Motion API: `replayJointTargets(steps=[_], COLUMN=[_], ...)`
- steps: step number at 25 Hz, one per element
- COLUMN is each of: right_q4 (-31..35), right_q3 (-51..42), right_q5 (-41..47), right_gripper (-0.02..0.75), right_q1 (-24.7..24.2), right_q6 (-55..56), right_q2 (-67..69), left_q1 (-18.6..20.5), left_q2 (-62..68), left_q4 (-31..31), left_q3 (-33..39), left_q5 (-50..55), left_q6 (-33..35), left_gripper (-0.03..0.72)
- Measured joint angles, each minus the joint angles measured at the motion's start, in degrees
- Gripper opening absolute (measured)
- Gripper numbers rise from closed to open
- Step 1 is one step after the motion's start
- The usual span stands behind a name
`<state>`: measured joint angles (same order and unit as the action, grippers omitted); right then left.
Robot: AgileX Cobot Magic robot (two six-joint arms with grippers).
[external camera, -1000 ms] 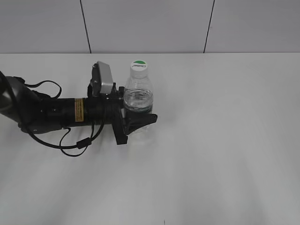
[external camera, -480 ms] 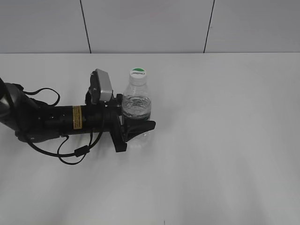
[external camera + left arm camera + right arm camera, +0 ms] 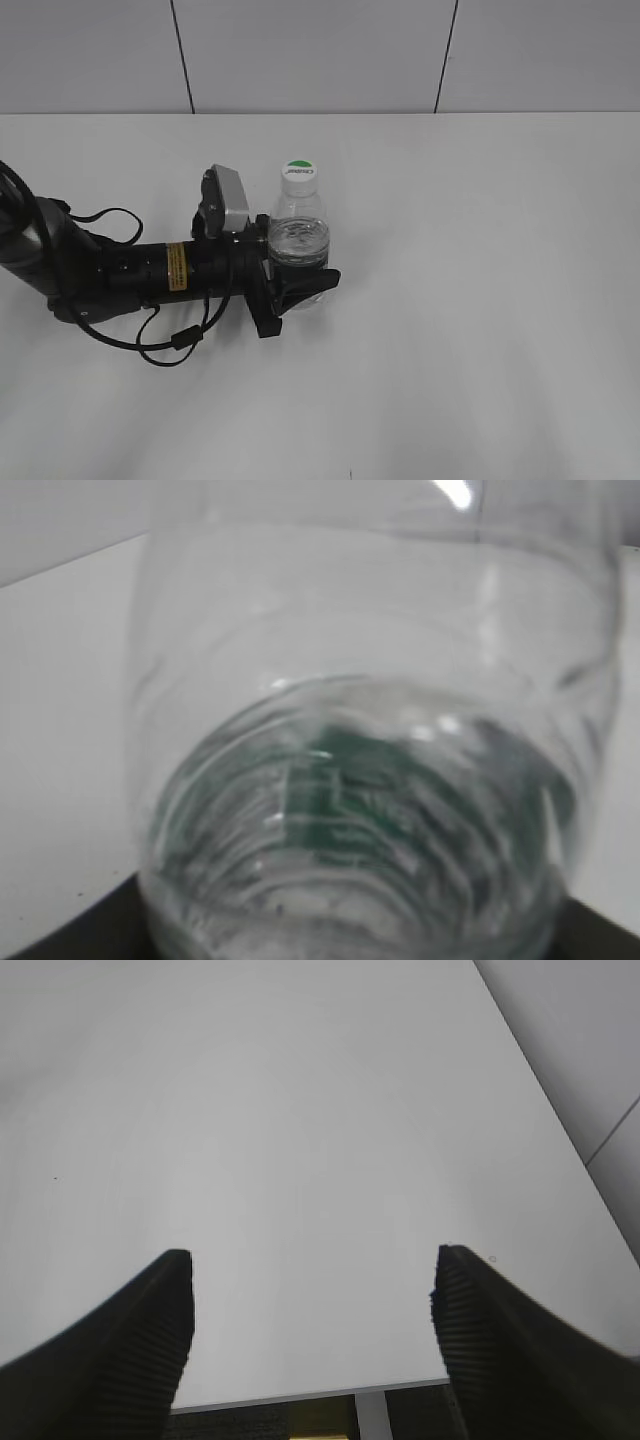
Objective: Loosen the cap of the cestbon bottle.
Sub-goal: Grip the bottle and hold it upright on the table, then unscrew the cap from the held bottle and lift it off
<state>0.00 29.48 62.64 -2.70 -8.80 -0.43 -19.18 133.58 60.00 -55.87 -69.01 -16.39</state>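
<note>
The cestbon bottle (image 3: 298,232) stands upright left of the table's middle, clear plastic with water in it. Its white cap (image 3: 298,171) with a green patch sits on top. My left gripper (image 3: 298,272) reaches in from the left and is shut on the bottle's lower body, hiding most of the green label. In the left wrist view the bottle (image 3: 370,780) fills the frame, blurred, with the green label showing through. My right gripper (image 3: 312,1300) is open and empty over bare white table; it is out of the exterior view.
The white table (image 3: 480,300) spreads around the bottle. A grey panelled wall (image 3: 320,55) runs along the back edge. The left arm and its cable (image 3: 150,275) lie low over the table's left side. The table's edge (image 3: 300,1395) shows below my right gripper.
The left gripper with the bottle has moved a little lower. The bottle stays upright in the grip.
</note>
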Motion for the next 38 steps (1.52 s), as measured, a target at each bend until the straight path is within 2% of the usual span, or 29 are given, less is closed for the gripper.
replayJointTargets(steps=[10, 38], right_q4=[0.0, 0.0], right_q3=[0.0, 0.0], right_q5=[0.0, 0.0], right_gripper=[0.566, 0.566], right_q1=[0.0, 0.0], right_q6=[0.0, 0.0], right_q2=[0.0, 0.0], left_q1=[-0.17, -0.17], left_q2=[0.4, 0.4], left_q4=[-1.61, -0.35], left_q3=[0.0, 0.0], left_q5=[-0.4, -0.62], left_q6=[0.0, -0.16], left_gripper=[0.411, 0.411])
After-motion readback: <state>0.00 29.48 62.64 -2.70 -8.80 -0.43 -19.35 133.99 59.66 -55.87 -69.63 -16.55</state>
